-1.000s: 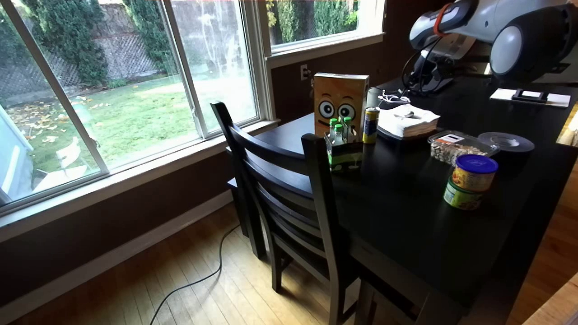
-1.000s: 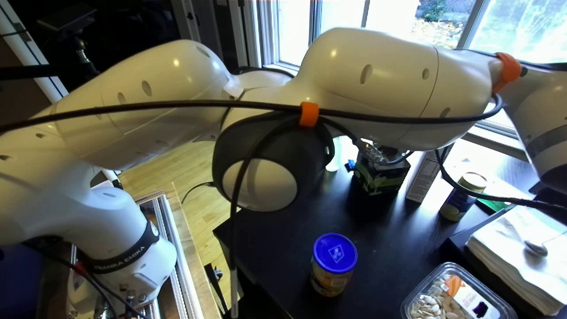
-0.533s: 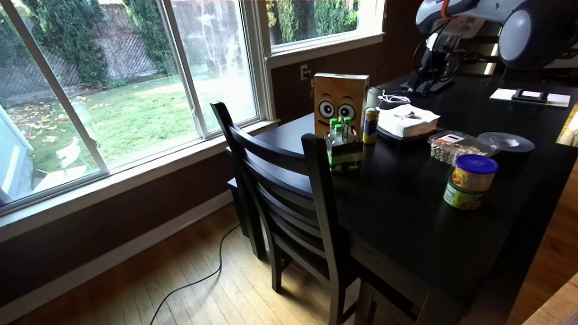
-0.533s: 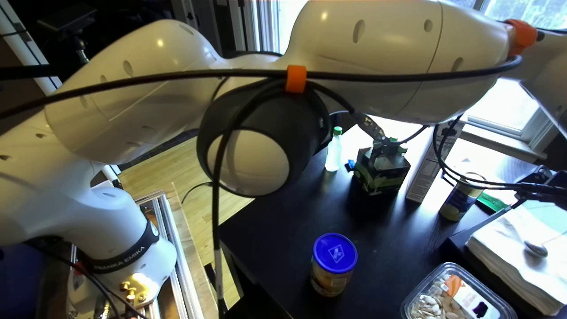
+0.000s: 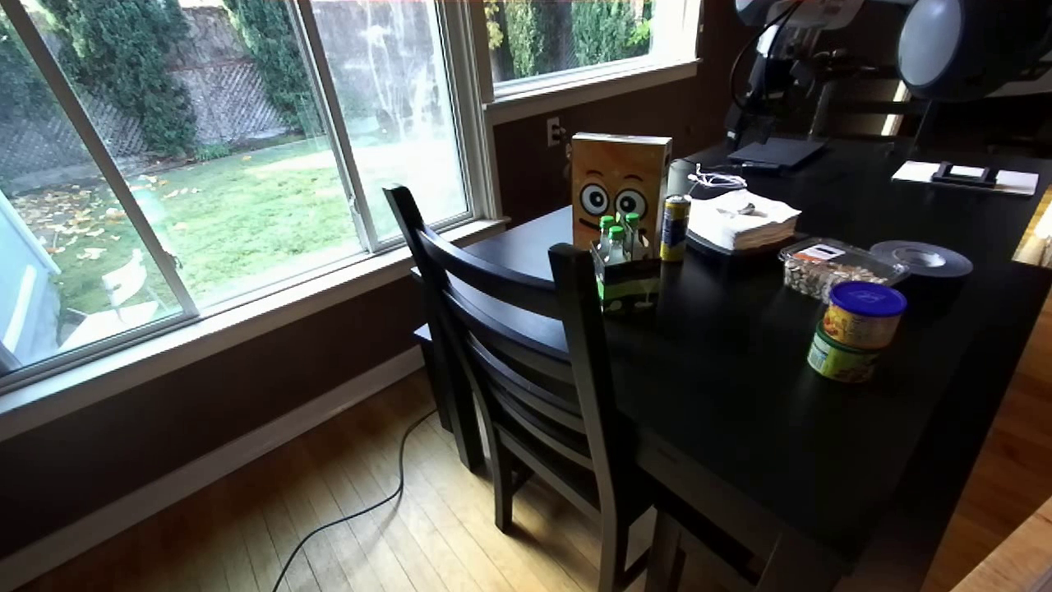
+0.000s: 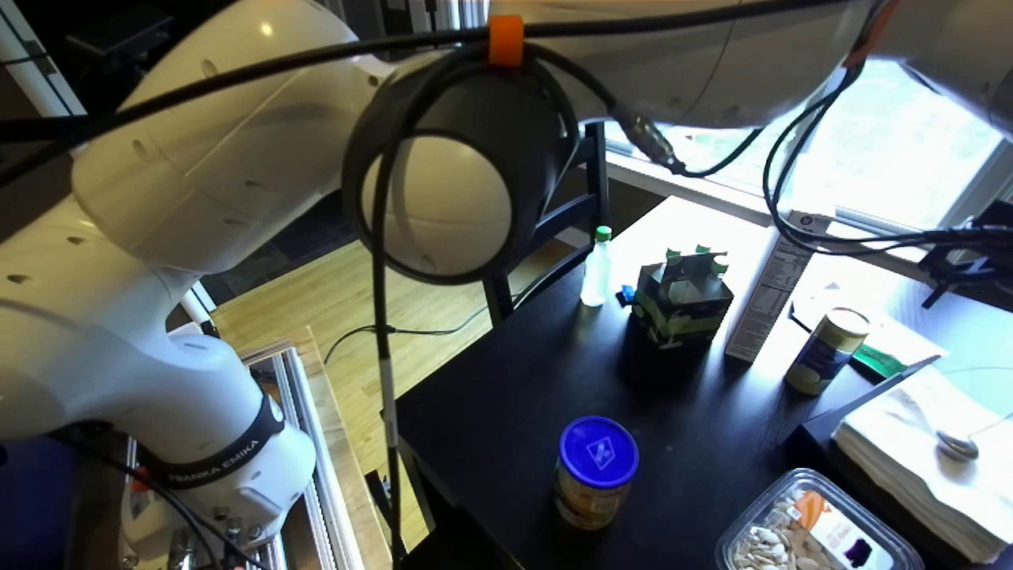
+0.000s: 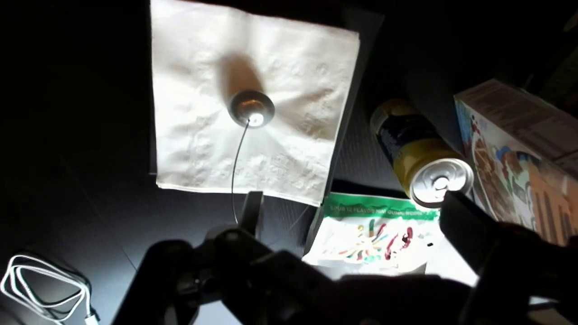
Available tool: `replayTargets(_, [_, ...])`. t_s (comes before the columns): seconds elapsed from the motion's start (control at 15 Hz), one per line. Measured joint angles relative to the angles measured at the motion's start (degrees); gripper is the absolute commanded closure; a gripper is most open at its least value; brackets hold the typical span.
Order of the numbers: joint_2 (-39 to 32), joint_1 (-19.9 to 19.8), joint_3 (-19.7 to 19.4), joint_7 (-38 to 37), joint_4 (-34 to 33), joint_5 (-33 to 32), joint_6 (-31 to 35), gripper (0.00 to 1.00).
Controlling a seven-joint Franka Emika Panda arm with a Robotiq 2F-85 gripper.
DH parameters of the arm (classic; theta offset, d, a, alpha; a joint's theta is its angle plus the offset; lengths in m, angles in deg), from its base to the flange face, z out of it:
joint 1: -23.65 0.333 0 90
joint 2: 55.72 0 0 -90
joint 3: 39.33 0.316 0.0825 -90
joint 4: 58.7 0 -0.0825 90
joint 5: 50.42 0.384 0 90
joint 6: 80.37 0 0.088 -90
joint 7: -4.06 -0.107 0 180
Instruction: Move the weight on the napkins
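Hand (image 7: 352,205) is spread wide, so I'd center over the weight (image 7: 246,107) on the napkins (image 7: 194,95) and pinch gently.

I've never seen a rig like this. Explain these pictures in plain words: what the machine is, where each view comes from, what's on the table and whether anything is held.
The white jointed machine is a robot arm; the black gripper at its end works like a hand. The wide views come from two cameras standing outside it; the close, dark view comes from a camera on its wrist, looking down. On the dark table is a white stack of napkins with a round metal weight on top. Nearby stand a can, a box with a cartoon face, a bottle carrier, a clear food tub and two stacked tubs. Nothing looks held: the gripper is open, and the candy bag showing through its opening lies beyond it.
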Motion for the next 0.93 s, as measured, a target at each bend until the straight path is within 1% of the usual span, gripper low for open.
replayTargets(0.13, [1.4, 1.8, -1.0, -4.0, 0.1, -0.5, 0.0, 0.00])
replayTargets(0.33, [3.2, 6.3, -5.4, -8.7, 0.6, -5.6, 0.7, 0.00])
replayTargets(0.47, [3.9, 9.2, -7.8, -10.4, 0.9, -8.3, 0.3, 0.00])
replayTargets(0.67, [5.2, 11.8, -8.3, -9.7, 2.2, -9.0, -3.1, 0.00])
replayTargets(0.73, [5.7, 12.2, -7.9, -8.9, 2.7, -8.8, -4.3, 0.00])
replayTargets(0.93, [5.9, 12.4, -7.8, -8.9, 2.9, -8.8, -4.5, 0.00])
